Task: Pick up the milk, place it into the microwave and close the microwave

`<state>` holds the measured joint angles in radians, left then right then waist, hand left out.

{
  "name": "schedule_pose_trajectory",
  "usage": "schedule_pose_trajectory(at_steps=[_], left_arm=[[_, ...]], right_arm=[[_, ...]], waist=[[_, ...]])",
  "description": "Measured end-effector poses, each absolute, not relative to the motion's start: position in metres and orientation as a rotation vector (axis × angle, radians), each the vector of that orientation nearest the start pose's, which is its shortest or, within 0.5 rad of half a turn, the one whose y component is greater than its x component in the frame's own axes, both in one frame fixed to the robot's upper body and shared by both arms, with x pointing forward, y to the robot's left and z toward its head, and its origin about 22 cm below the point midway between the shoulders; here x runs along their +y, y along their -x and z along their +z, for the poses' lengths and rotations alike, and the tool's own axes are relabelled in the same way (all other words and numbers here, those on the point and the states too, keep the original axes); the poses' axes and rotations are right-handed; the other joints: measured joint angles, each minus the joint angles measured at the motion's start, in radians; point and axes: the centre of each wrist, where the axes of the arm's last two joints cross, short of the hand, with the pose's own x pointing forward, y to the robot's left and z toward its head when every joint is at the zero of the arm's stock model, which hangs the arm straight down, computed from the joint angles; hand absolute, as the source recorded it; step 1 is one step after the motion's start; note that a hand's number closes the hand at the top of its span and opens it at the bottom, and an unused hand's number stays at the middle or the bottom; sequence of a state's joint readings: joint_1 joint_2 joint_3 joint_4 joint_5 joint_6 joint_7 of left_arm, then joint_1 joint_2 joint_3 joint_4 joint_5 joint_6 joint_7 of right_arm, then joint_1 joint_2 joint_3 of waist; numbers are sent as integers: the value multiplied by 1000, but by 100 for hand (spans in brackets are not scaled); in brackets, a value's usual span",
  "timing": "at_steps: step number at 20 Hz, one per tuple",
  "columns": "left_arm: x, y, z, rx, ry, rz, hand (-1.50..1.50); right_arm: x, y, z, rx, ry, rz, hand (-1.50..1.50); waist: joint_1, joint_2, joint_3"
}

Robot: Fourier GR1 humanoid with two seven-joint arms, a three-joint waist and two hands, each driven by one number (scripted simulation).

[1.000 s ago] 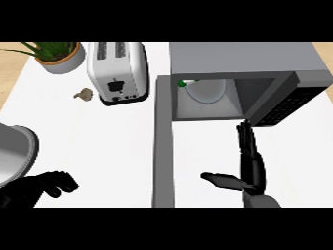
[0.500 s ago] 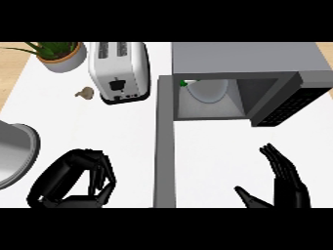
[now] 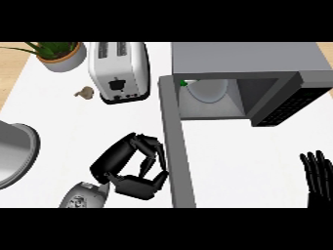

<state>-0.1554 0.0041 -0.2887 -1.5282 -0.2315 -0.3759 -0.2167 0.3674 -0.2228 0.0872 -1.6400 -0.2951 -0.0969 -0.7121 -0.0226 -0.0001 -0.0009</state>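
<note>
Find the milk [image 3: 184, 83] inside the open microwave [image 3: 270, 61], far left corner; only its green top shows. The door [image 3: 175, 146] projects nearward. Left robot hand [image 3: 129, 168]: clenched, empty, just left of the door. Right robot hand [image 3: 320, 176]: released, near right. The toaster [image 3: 118, 73] stands far left.

The grey microwave [image 3: 244, 58] stands with its door [image 3: 175, 146] open, the green-topped milk [image 3: 185, 83] inside at left.

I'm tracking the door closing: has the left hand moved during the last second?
Yes. The left hand has shifted right, to just beside the open microwave door.
</note>
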Motion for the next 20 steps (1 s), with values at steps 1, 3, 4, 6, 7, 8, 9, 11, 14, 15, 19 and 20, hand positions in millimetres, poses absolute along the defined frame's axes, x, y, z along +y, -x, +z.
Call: schedule_pose_trajectory(at_steps=[1,3,4,6,7,8,9,11,14,15,19,20], left_arm=[[132,-266,25,-1772,440,-801,150],[116,-270,21,-1776,447,-841,150],[105,-269,20,-1764,449,-858,150],[90,-268,8,-1740,426,-888,150],[82,-267,6,-1726,419,-896,150],[76,-268,2,-1709,424,-897,150],[69,-272,1,-1693,424,-902,150],[55,-270,-6,-1653,421,-929,150],[38,-264,-18,-1594,425,-970,-150],[33,-262,-21,-1576,427,-981,-150],[21,-267,-18,-1567,438,-954,-150],[18,-266,-16,-1578,444,-937,150]], right_arm=[[-289,-142,-36,-1996,142,-150,-150],[-296,-134,-29,-2011,140,-139,-150],[-300,-134,-28,-2019,140,-139,-150],[-301,-134,-19,-2030,127,-137,-150],[-301,-137,-12,-2042,124,-131,-150],[-300,-138,-6,-2050,114,-123,-150],[-300,-137,-4,-2060,95,-121,-150],[-302,-141,2,-2075,62,-112,-150],[-299,-141,14,-2088,11,-91,-150],[-300,-144,18,-2096,-4,-77,-150],[-296,-151,36,-2118,-82,-26,-150],[-295,-153,40,-2122,-103,-11,-150]], waist=[[0,0,0],[-3,-1,0],[-2,-1,0],[-4,0,0],[-4,0,0],[-7,1,0],[-12,1,0],[-22,3,0],[-38,6,-1],[-46,8,-1],[-78,16,-2],[-88,18,-2]])
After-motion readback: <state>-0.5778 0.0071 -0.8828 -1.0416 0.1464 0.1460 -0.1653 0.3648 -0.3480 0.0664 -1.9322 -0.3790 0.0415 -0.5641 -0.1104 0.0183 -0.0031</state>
